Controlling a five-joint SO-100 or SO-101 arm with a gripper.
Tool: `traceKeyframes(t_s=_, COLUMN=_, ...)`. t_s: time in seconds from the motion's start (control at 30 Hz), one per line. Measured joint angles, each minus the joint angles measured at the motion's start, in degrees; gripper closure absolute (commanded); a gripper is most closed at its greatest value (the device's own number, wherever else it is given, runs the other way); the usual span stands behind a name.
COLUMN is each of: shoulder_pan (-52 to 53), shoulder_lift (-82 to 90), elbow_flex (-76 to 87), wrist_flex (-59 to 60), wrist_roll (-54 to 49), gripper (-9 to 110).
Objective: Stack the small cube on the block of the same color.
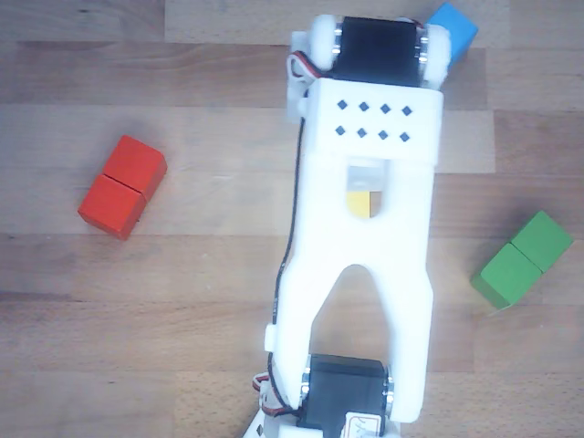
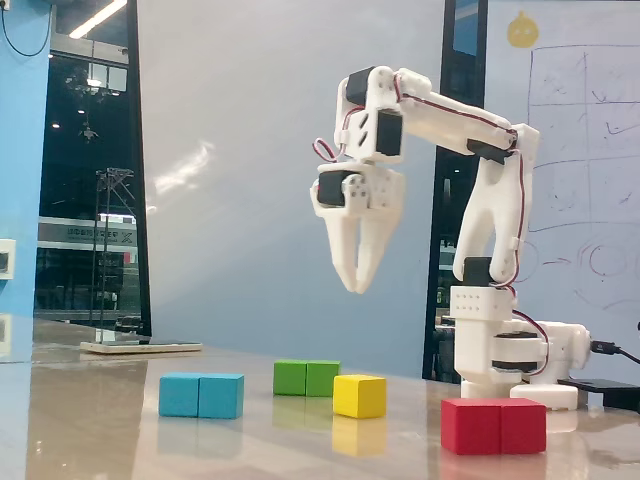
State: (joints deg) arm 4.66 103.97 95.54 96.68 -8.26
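1. In the fixed view the white arm [image 2: 480, 170] reaches out from its base [image 2: 500, 340] and bends down at the wrist, so the pincer [image 2: 352, 285] points at the surface [image 2: 100, 430] from high above the small cube [image 2: 359, 396].
2. The pincer's two fingers narrow to tips that sit close together with a slim gap higher up; nothing is between them, and it looks nearly pressed together.
3. The small cube is yellow and sits on the surface, untouched, almost straight below the pincer tips.
4. Relative to the small cube in the fixed view, the green block [image 2: 306, 378] lies just behind and to the left, the blue block [image 2: 201, 395] lies farther left, and the red block [image 2: 493, 425] lies to the right and nearer the camera.
5. In the other view, which looks down along the arm, a bit of the small cube [image 1: 362, 203] shows through an opening in the white arm link.
6. From the small cube in that view, the red block [image 1: 122, 186] is well to the left, the green block [image 1: 522, 259] is to the right, and the blue block [image 1: 454, 26] peeks out at the top.
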Motion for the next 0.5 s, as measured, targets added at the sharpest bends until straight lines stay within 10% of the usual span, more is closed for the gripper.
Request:
traceKeyframes(t_s=0.27, shoulder_pan=16.87, shoulder_lift=0.00, elbow_flex=0.00, wrist_flex=0.00, wrist_roll=0.00, gripper=101)
traceKeyframes(t_s=0.5, shoulder_pan=6.42, shoulder_lift=0.00, elbow_flex=-1.23, wrist_flex=-4.92, wrist_roll=0.18, gripper=101)
